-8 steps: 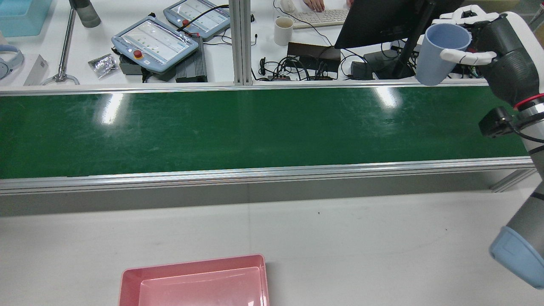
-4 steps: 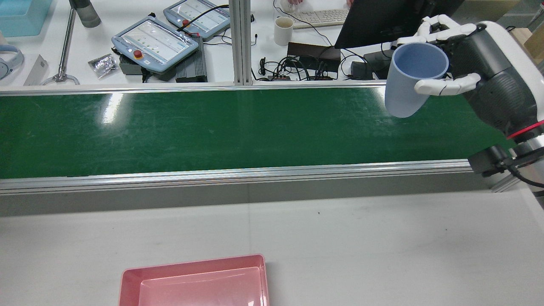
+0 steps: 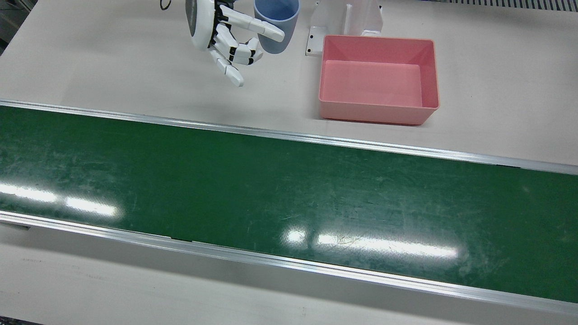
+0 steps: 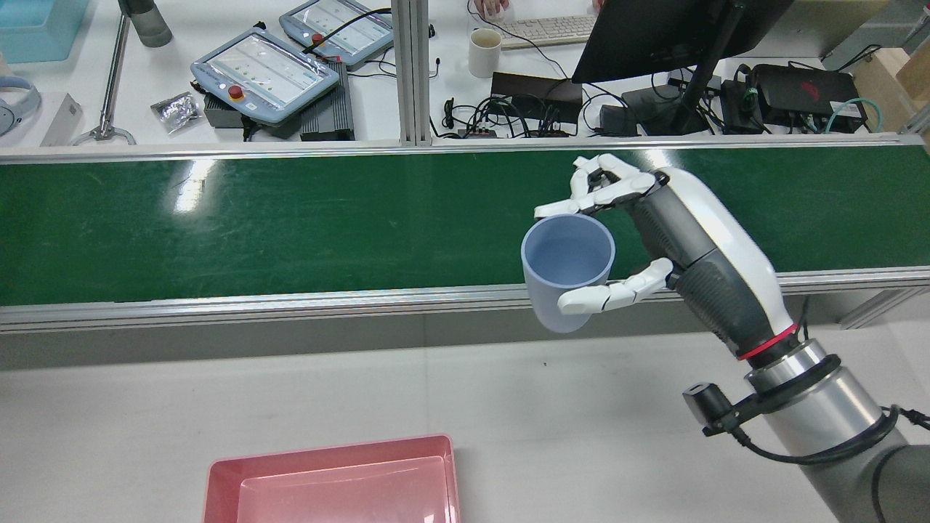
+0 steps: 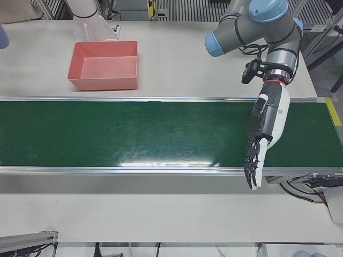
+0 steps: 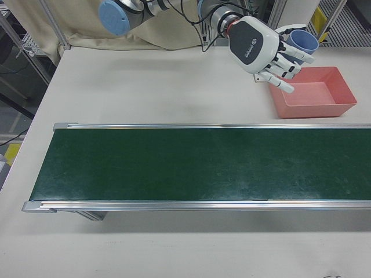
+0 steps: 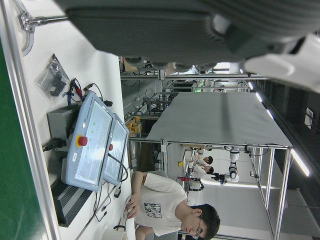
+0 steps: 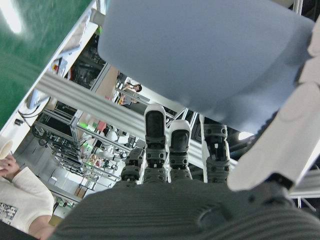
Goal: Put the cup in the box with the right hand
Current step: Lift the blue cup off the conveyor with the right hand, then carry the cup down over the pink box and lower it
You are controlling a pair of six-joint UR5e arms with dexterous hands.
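A light blue cup (image 4: 568,269) hangs upright in the air, with my right hand (image 4: 657,232) shut on it, fingers on one side and thumb on the other. In the rear view it is above the conveyor's near rail, up and to the right of the pink box (image 4: 327,448). The front view shows the cup (image 3: 276,18) and right hand (image 3: 226,40) to the left of the empty box (image 3: 377,113). The upper right part of the right hand view is filled by the cup (image 8: 210,55). My left hand (image 5: 265,134) hangs open over the belt, fingers straight, holding nothing.
The green conveyor belt (image 4: 290,225) crosses the table between metal rails. Beyond it lie teach pendants (image 4: 265,73), a white mug (image 4: 484,52), a monitor (image 4: 654,36) and cables. A white bracket (image 3: 345,22) stands next to the box. A person (image 7: 170,210) sits beyond the belt.
My right hand has carried the cup from the far right beyond the belt, leftward and back toward the robot's side, to above the belt's near rail. The box has not moved.
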